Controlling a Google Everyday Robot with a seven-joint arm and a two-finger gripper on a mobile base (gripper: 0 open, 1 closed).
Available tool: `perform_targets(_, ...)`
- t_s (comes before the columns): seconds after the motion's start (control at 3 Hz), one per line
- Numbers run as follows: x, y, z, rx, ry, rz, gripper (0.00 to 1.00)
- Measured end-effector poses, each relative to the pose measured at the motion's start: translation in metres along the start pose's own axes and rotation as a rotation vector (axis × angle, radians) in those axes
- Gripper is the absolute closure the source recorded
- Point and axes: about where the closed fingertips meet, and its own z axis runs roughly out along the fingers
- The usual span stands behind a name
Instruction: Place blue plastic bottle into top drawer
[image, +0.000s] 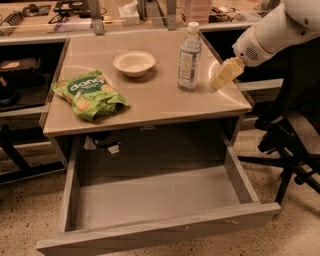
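The blue plastic bottle (189, 56), clear with a white cap and pale label, stands upright on the table's right half. My gripper (223, 76), with yellowish fingers, hangs from the white arm just right of the bottle, low over the table's right edge, a small gap away from it. The top drawer (160, 200) is pulled fully open below the table front, its grey inside bare.
A white bowl (134, 63) sits left of the bottle. A green snack bag (88, 94) lies on the table's left part. A black chair base (287, 150) stands to the right of the drawer. Cluttered benches run behind the table.
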Motion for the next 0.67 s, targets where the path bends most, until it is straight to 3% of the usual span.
perform_targets(0.67,-0.030,-0.042,0.038,-0.021,-0.129,0.077,0.00)
